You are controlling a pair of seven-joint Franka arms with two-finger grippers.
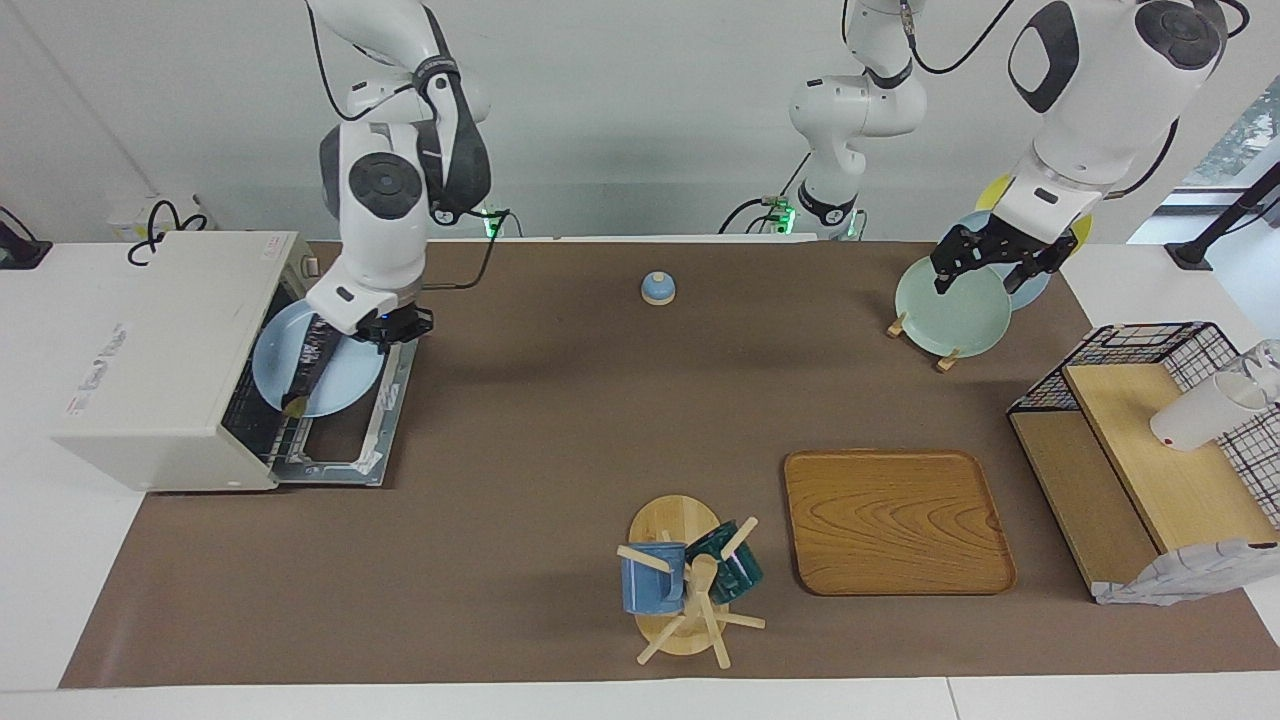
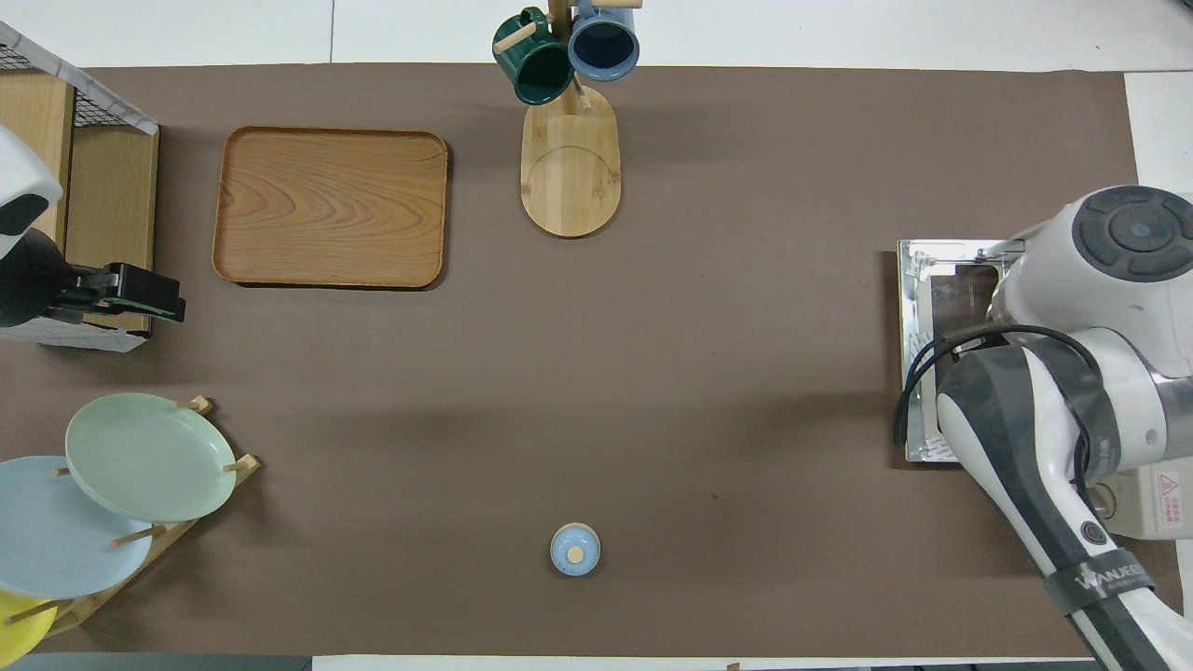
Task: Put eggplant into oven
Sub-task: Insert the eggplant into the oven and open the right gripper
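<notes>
Pretty sure about the step: carry-in, nearly there. Got the right gripper (image 1: 385,327) pinched shut on the rim of a blue plate (image 1: 350,385), out at about nine o'clock in the facing view, right at the mouth of the oven (image 1: 160,350) and above its dropped-open door (image 1: 340,455). Found the eggplant (image 1: 308,362) lying lengthwise across that plate, stem tip pointing toward six o'clock, so not properly inside yet. Can't tell whether touching the wire rack's front edge or hanging just over it.

Next move, just guessing: slide the plate deeper toward nine o'clock, keep it level to stop any rolling, set it down on the rack, then let go and back out toward three o'clock without clipping the door.

Seeing the left gripper (image 1: 985,265) waiting with jaws spread wide, holding nothing, over the plate stand (image 1: 895,325) at two o'clock.

Quick container rundown:
- Wooden tray (image 1: 895,520) around five o'clock, nothing on it.
- Mug tree (image 1: 672,520) at six o'clock, carrying a blue mug (image 1: 650,590) and a green mug (image 1: 735,570).
- Plate stand, with a green plate (image 1: 950,315) up front and a blue and a yellow one tucked in with it.
- Wire-and-wood shelf (image 1: 1130,480) around four o'clock, with a white cup (image 1: 1200,412) tipped on its side on top.
</notes>
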